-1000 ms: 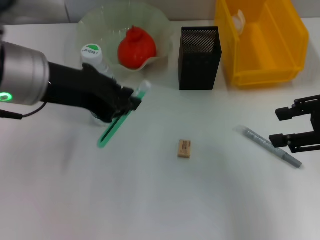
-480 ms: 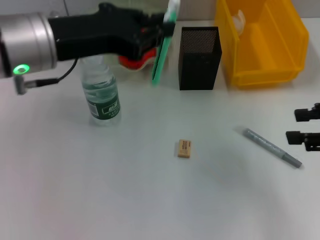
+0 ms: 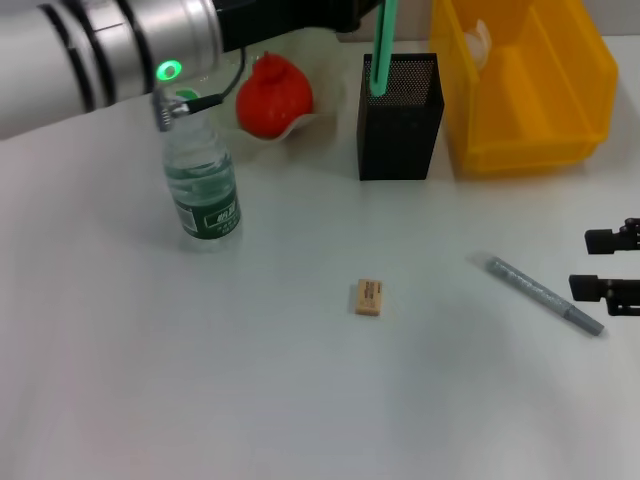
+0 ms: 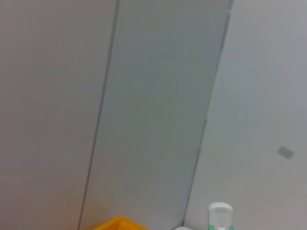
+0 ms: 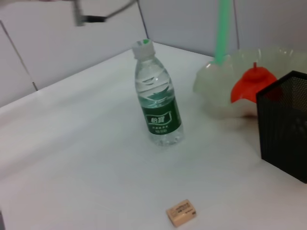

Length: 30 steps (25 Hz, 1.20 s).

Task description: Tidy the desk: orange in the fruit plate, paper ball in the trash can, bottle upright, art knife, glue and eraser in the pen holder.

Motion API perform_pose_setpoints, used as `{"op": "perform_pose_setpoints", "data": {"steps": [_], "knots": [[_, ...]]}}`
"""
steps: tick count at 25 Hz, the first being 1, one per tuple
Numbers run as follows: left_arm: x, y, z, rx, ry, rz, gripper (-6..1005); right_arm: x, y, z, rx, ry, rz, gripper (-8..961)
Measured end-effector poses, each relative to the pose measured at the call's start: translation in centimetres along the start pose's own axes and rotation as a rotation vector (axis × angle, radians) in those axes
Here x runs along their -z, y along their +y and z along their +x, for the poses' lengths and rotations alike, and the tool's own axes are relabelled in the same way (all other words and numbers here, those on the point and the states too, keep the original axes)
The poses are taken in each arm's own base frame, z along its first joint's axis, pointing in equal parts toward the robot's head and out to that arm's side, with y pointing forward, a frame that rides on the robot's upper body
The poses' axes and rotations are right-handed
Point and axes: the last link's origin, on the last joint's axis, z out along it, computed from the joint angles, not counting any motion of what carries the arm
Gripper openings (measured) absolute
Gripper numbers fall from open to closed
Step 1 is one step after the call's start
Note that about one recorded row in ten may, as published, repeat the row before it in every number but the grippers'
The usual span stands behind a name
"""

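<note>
**Green knife stands over the holder mouth**

Your left gripper is out of view past the top edge, so you cannot tell its jaws. The long green art knife (image 3: 381, 45) hangs below them, long axis upright, its tip at the mouth of the black mesh pen holder (image 3: 399, 120). The right gripper (image 3: 612, 267), jaws apart and empty, waits just beside the grey glue pen (image 3: 545, 295).

The upright bottle (image 3: 201, 186), below the left arm, wears a green label (image 5: 164, 119) with white characters too small to read. The eraser (image 3: 368, 297), well to the left of the right gripper (image 3: 612, 272), carries dark print that cannot be made out either.
</note>
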Motion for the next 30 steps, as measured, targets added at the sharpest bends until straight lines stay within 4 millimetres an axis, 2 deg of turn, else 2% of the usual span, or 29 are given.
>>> {"op": "perform_pose_setpoints", "data": {"steps": [1,3,4,6,7,12,20,30], "knots": [[-1.3,-0.6,-0.3,0.020,0.001,0.019,265,-0.1,0.0,0.1,0.007,-0.006,-0.006,649],[-1.3,-0.6,-0.3,0.020,0.001,0.019,269,-0.4,0.0,0.2,0.016,-0.021,-0.021,649],[-2.3,-0.9,-0.6,0.032,0.008,0.035,271,-0.8,-0.1,0.3,0.018,-0.029,-0.035,649],[-2.3,-0.9,-0.6,0.032,0.008,0.035,276,-1.0,-0.2,0.2,0.019,-0.032,-0.043,649],[-4.6,-0.9,-1.1,0.019,0.017,0.061,278,-1.1,-0.2,0.1,0.020,-0.033,-0.048,650],[-6.9,-1.2,-1.8,0.002,-0.011,0.104,288,-2.0,-0.1,-0.6,0.044,-0.026,-0.077,650],[-7.9,-2.3,-2.2,0.008,-0.014,0.179,305,-2.6,-0.4,-1.4,0.063,-0.026,-0.091,650],[-8.7,-1.7,-2.9,-0.049,-0.053,0.189,326,-3.7,-1.0,-1.5,0.063,-0.001,-0.083,649]]}}
